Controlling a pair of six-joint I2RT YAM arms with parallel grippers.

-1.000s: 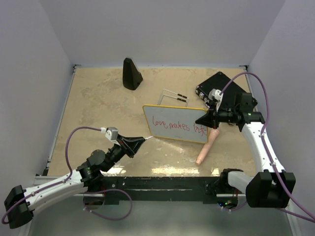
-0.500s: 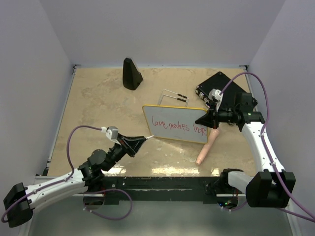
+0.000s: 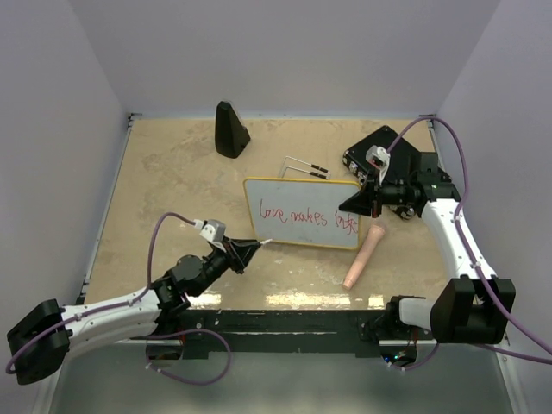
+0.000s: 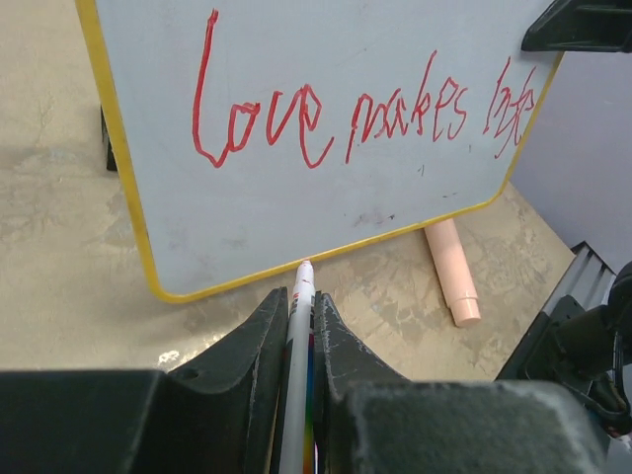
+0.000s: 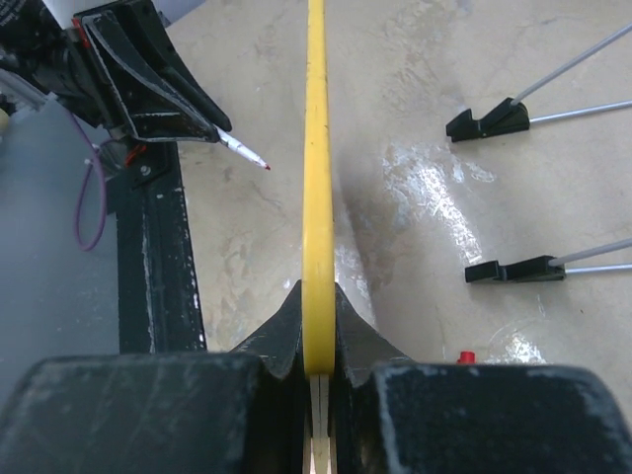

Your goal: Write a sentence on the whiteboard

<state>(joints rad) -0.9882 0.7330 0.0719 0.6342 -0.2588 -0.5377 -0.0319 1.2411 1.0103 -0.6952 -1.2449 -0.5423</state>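
Left hand [image 4: 299, 296]: closed tightly on a white marker [image 4: 298, 341], which is held between the two fingers with its red tip projecting forward.
Marker axis: in line with the hand and aimed straight ahead at the lower rim of the whiteboard [image 4: 296, 207].
Board from the left hand: directly ahead and rising above it. The board is held up in the air over the worktop [image 3: 164, 190], its written face is turned toward the hand, and its long axis runs crosswise to the marker.
Gap: in the right wrist view the tip is seen near the board's face but apart from it. No contact is shown.
Sentence [image 4: 355, 114]: one red line, roughly "love makes life", is written across the middle of the face, above and beyond the tip.
Free space: a bare white band is left between that line and the lower rim, just above where the marker points.
Right hand [image 5: 318, 296]: clamped on the yellow rim at the board's far end from the left hand, so the board is steadied there.
Nearer arm: the writing face is served by the left arm alone. The right arm is occupied as the holder.
Coming move, as judged: the tip would need to be raised and advanced onto the bare band. A light touch is called for, since the board is braced at one end only.
Beyond the board: a pale pink stick [image 4: 451, 272] lies on the worktop behind the lower right corner.
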